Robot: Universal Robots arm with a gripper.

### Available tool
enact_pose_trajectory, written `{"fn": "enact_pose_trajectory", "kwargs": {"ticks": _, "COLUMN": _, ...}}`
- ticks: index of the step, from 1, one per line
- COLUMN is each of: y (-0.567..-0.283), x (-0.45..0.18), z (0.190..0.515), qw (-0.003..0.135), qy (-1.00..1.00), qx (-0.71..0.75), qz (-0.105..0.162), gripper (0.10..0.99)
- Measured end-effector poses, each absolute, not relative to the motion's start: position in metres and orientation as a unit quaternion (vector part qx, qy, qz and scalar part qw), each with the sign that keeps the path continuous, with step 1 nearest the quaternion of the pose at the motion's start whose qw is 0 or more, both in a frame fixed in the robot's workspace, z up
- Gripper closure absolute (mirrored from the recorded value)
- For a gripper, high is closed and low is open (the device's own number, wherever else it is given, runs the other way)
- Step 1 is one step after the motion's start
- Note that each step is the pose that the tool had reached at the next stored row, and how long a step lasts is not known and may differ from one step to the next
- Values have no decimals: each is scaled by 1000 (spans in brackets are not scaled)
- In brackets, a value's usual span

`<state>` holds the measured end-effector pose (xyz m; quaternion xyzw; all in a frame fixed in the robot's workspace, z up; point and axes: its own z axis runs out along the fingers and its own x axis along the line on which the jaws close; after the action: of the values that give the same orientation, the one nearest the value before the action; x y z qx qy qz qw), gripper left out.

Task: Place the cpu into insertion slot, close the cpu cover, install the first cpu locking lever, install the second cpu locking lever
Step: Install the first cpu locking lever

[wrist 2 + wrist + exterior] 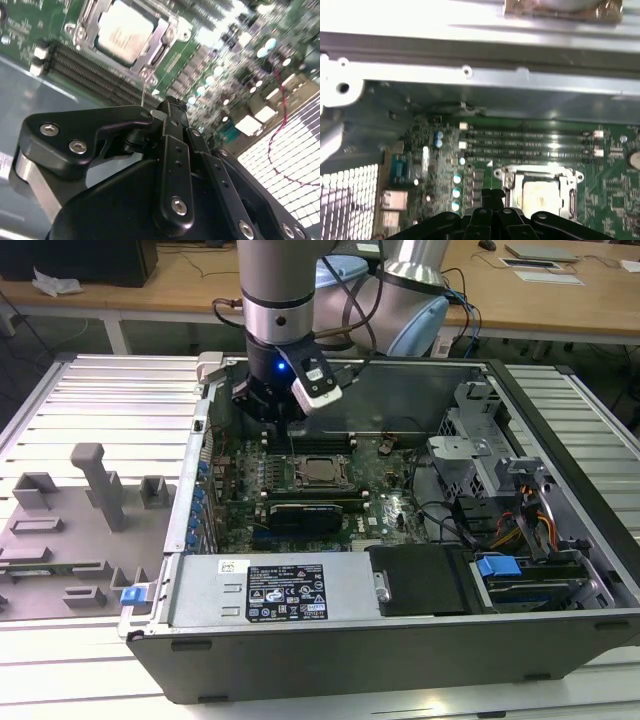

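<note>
The cpu [322, 471] lies flat in the insertion slot [322, 455] on the green board, silver top up. The cpu cover [165, 37] is down around the cpu [125, 30]; in the first wrist view its silver frame [570, 192] borders the cpu [540, 195]. My gripper [287, 428] hangs over the board on the socket's far side, toward the exterior view's left. The fingertips [171, 106] are pressed together, with nothing seen between them. A thin wire locking lever [144, 90] stands up from the socket edge right beside them. In the first wrist view my gripper [492, 196] sits beside the socket.
Long memory slots [530, 142] run between the socket and the case wall [480, 80]. A black graphics card [310, 512] lies nearer the front. Drive cages and cables [500, 510] crowd the exterior view's right. A grey fixture tray [70, 530] sits outside the case at the left.
</note>
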<state>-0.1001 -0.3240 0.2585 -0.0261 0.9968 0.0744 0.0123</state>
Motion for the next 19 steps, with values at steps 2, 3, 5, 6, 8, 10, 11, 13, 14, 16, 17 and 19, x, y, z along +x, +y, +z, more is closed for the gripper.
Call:
{"fn": "enact_pose_trajectory", "kwargs": {"ticks": 2, "y": -324, "x": -102, "z": 259, "qw": 14, "qy": 995, "qx": -26, "qz": 98, "gripper": 980}}
{"fn": "enact_pose_trajectory", "kwargs": {"ticks": 3, "y": -324, "x": -102, "z": 259, "qw": 15, "qy": 994, "qx": -27, "qz": 106, "gripper": 980}}
{"fn": "enact_pose_trajectory", "kwargs": {"ticks": 5, "y": -324, "x": -102, "z": 258, "qw": 16, "qy": 993, "qx": -27, "qz": 115, "gripper": 980}}
{"fn": "enact_pose_trajectory", "kwargs": {"ticks": 6, "y": -324, "x": -100, "z": 258, "qw": 16, "qy": 993, "qx": -27, "qz": 115, "gripper": 980}}
{"fn": "enact_pose_trajectory", "kwargs": {"ticks": 8, "y": -324, "x": -93, "z": 258, "qw": 16, "qy": 993, "qx": -27, "qz": 116, "gripper": 980}}
{"fn": "enact_pose_trajectory", "kwargs": {"ticks": 10, "y": -324, "x": -85, "z": 258, "qw": 16, "qy": 993, "qx": -27, "qz": 116, "gripper": 980}}
{"fn": "enact_pose_trajectory", "kwargs": {"ticks": 11, "y": -324, "x": -79, "z": 258, "qw": 16, "qy": 993, "qx": -27, "qz": 116, "gripper": 980}}
{"fn": "enact_pose_trajectory", "kwargs": {"ticks": 13, "y": -324, "x": -69, "z": 258, "qw": 16, "qy": 993, "qx": -26, "qz": 117, "gripper": 980}}
{"fn": "enact_pose_trajectory", "kwargs": {"ticks": 14, "y": -324, "x": -67, "z": 258, "qw": 16, "qy": 993, "qx": -26, "qz": 117, "gripper": 980}}
{"fn": "enact_pose_trajectory", "kwargs": {"ticks": 16, "y": -324, "x": -67, "z": 258, "qw": 16, "qy": 993, "qx": -26, "qz": 117, "gripper": 980}}
{"fn": "enact_pose_trajectory", "kwargs": {"ticks": 17, "y": -324, "x": -67, "z": 258, "qw": 16, "qy": 993, "qx": -26, "qz": 117, "gripper": 980}}
{"fn": "enact_pose_trajectory", "kwargs": {"ticks": 19, "y": -324, "x": -67, "z": 257, "qw": 20, "qy": 993, "qx": -27, "qz": 116, "gripper": 980}}
